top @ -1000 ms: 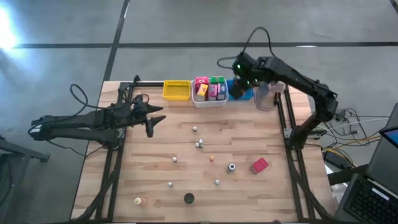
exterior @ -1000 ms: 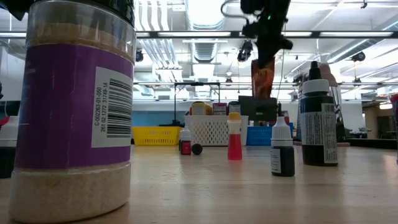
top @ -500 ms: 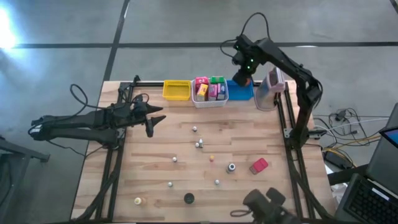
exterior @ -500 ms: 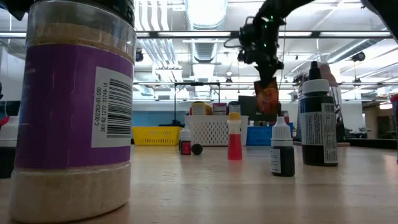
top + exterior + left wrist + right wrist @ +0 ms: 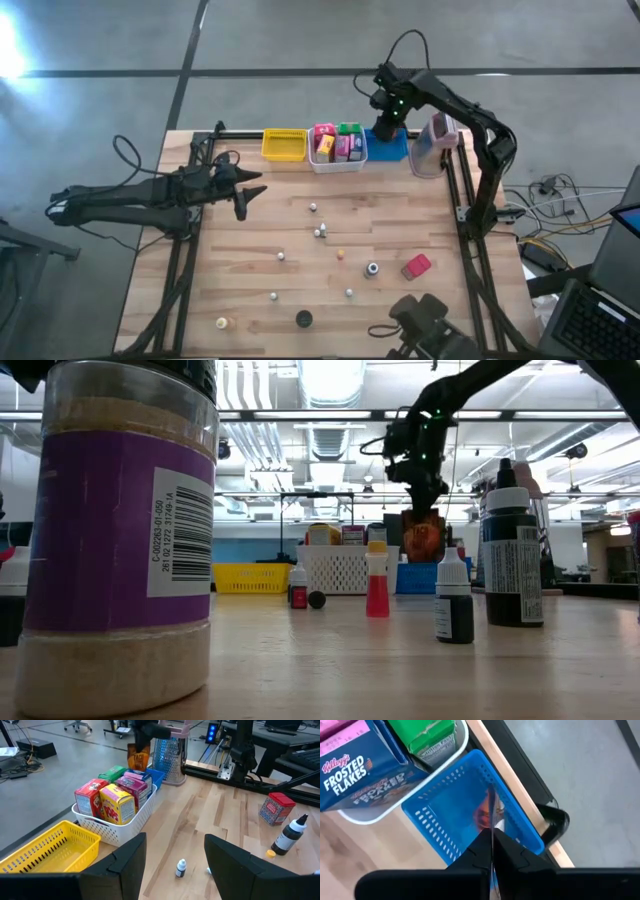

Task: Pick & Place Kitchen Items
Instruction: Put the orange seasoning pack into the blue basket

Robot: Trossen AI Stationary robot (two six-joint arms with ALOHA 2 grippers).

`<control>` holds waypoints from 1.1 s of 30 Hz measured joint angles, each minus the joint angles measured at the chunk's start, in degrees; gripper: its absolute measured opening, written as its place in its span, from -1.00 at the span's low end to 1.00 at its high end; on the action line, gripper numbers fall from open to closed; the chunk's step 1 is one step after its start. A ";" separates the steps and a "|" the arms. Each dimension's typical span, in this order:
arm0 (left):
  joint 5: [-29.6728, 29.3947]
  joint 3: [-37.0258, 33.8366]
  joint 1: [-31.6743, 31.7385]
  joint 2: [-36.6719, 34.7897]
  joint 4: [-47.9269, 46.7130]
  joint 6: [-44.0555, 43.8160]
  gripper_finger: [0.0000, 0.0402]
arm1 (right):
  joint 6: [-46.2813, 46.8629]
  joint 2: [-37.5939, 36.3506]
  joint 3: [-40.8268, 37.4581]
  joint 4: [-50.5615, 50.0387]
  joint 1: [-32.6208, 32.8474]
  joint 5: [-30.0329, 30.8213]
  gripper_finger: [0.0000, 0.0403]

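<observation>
High view shows the worktop [image 5: 300, 240] strewn with small items, while the right gripper [image 5: 386, 122] hangs over the blue bin [image 5: 398, 150], fingers clenched on a brown packet [image 5: 424, 540] held vertically, probably to drop it inside. Left gripper [image 5: 243, 195] waits near the worktop's left edge, fingers parted and empty.

Place: a robotics lab or workshop hall
Floor: bare grey concrete [image 5: 300, 40]
Ceiling: exposed ducts and strip lights [image 5: 330, 380]
Bench: wooden table [image 5: 300, 240] on a black metal frame
Surroundings: office chairs [image 5: 77, 725], loose cables [image 5: 555, 215], a laptop [image 5: 600, 300] beside the bench
</observation>
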 joint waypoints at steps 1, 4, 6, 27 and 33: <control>0.00 0.00 0.00 0.00 0.00 0.00 0.03 | -0.22 0.00 -0.59 0.78 0.01 -0.01 -0.96; 0.00 0.00 0.00 0.00 0.00 -0.04 0.03 | -0.80 0.00 -2.59 2.59 -0.05 -0.11 -0.96; 0.00 0.00 0.00 0.00 0.00 -0.07 0.03 | -0.93 0.00 -3.81 3.97 -0.14 -1.12 -0.96; -0.01 0.00 0.00 0.01 0.00 -0.16 0.03 | 1.19 -0.03 -11.96 14.53 -0.14 -4.55 -0.96; -0.01 0.00 0.00 0.02 0.00 0.03 0.03 | 2.22 2.62 -11.89 14.81 -0.04 -4.82 -0.96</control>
